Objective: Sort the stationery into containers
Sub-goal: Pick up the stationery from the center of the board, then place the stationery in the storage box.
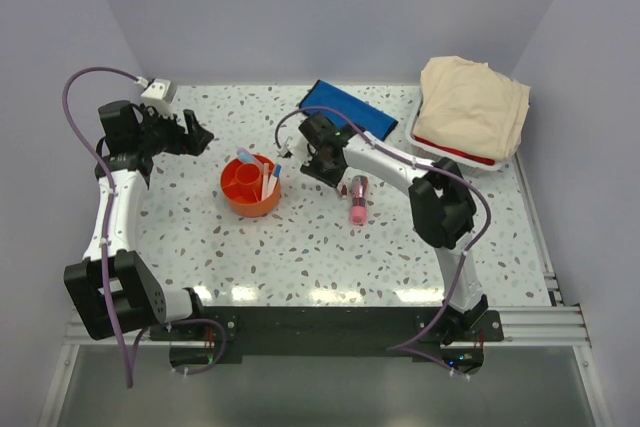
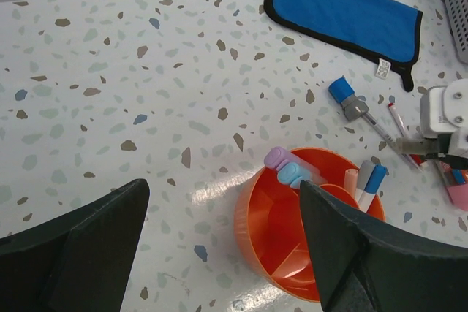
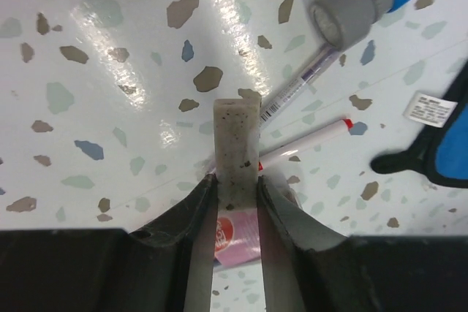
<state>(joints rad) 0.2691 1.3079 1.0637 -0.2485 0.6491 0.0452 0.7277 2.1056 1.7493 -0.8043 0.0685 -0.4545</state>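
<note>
My right gripper (image 3: pixel 235 180) is shut on a beige speckled eraser block (image 3: pixel 236 133), low over the table just in front of the blue pouch (image 1: pixel 350 110). Under it lie a blue-capped pen (image 3: pixel 344 20), a thin white pen with red ends (image 3: pixel 307 144) and a pink tube (image 3: pixel 238 242). The pink tube (image 1: pixel 358 209) also shows from above. The orange tub (image 2: pixel 252 224) holds a lilac marker (image 2: pixel 278 157), a light-blue one (image 2: pixel 292 174) and blue-capped markers (image 2: pixel 374 180). My left gripper (image 2: pixel 223 246) stands open, empty, up and to the left of the tub (image 1: pixel 232 203).
A white basket with red and beige cloth (image 1: pixel 470 107) stands at the back right. A small white camera (image 1: pixel 158 93) sits on my left wrist. The pouch's white tag (image 3: pixel 430 107) lies near my right fingers.
</note>
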